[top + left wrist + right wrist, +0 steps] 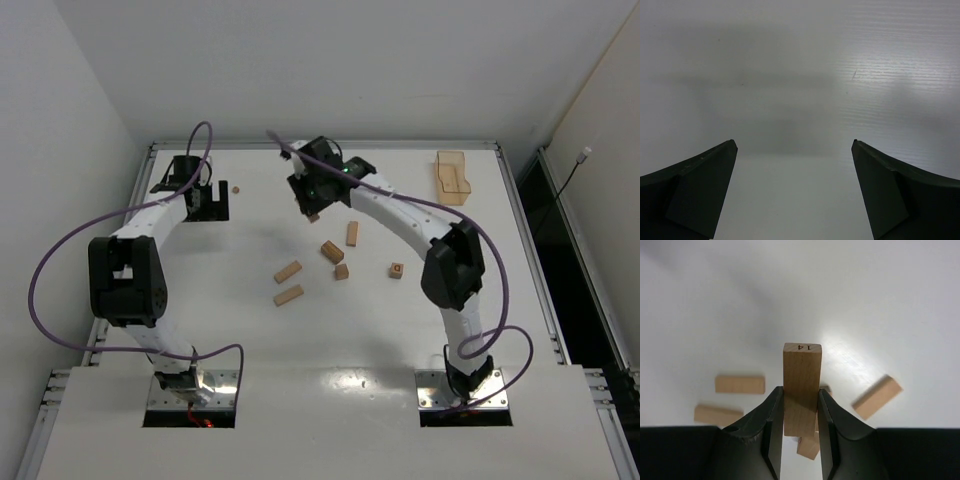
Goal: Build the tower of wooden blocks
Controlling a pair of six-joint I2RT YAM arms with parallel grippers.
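My right gripper (311, 206) (801, 390) is shut on an oblong wooden block (801, 365) marked "14" on its end, held above the table. It shows as a small tan piece under the fingers in the top view (314, 216). Several light-tan blocks lie loose in the middle of the table: bars (352, 233), (288, 271), (289, 294) and small pieces (332, 251), (342, 271), (397, 270). No stack stands in view. In the right wrist view, bars lie below at the left (740, 384) and right (877, 396). My left gripper (205, 200) (794, 145) is open and empty over bare table at the far left.
A see-through amber tray (452, 176) lies at the far right. A tiny brown bead (236, 188) lies just right of the left gripper. Purple cables loop off both arms. A raised rim bounds the white table (250, 330).
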